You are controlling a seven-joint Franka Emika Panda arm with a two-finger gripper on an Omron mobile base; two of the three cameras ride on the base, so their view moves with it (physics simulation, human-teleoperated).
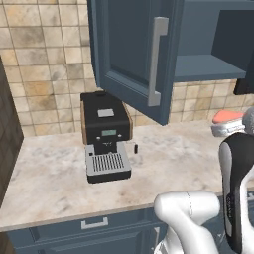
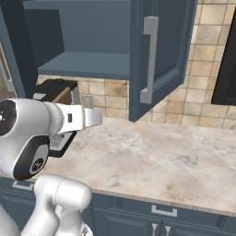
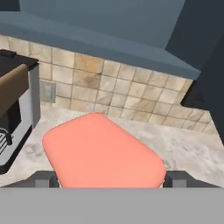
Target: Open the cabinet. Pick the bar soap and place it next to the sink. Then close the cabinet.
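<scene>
The dark blue cabinet (image 1: 129, 49) stands open, its door (image 2: 161, 60) with the long silver handle (image 1: 156, 59) swung out over the counter and the inner shelf (image 2: 87, 64) bare. The salmon-pink bar soap (image 3: 103, 151) lies flat between the fingertips of my gripper (image 3: 109, 179), which is shut on it. In the left base view the bar soap (image 1: 227, 115) shows at the far right, held above the counter below the open shelf. The sink is out of view.
A black coffee machine (image 1: 105, 134) stands on the marble counter (image 1: 173, 158) against the tiled wall, left of the gripper. A dark appliance (image 2: 226, 60) hangs at the right. The open door juts out above the counter's middle.
</scene>
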